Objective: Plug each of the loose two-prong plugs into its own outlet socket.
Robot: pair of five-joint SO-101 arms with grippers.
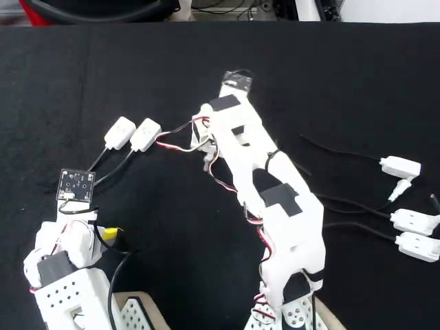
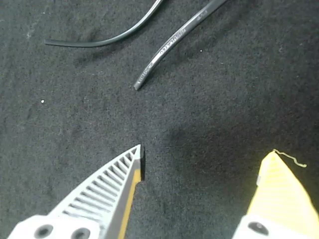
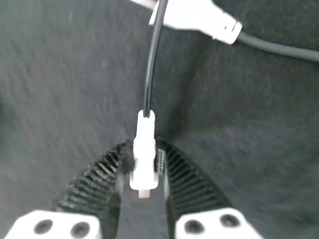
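In the right wrist view my right gripper (image 3: 143, 146) is shut on a small white two-prong plug (image 3: 144, 172), whose black cable (image 3: 151, 64) runs away from the fingers. Beyond it lies a white outlet socket (image 3: 199, 15) on a thicker cable. My left gripper (image 2: 206, 149) stands open over bare black cloth, a white finger (image 2: 107, 191) on one side and a yellow one (image 2: 279, 191) on the other. Two loose black cable ends (image 2: 137, 85) lie ahead of it. In the high view, two white outlet sockets (image 1: 132, 133) lie at the left and three (image 1: 412, 221) at the right edge.
A black cloth (image 1: 344, 89) covers the table. The right arm (image 1: 261, 172) stretches across the middle toward the far side. The left arm (image 1: 69, 254) sits folded at the near left corner. Thin black cables (image 1: 344, 206) trail from the right-hand outlet sockets toward the centre.
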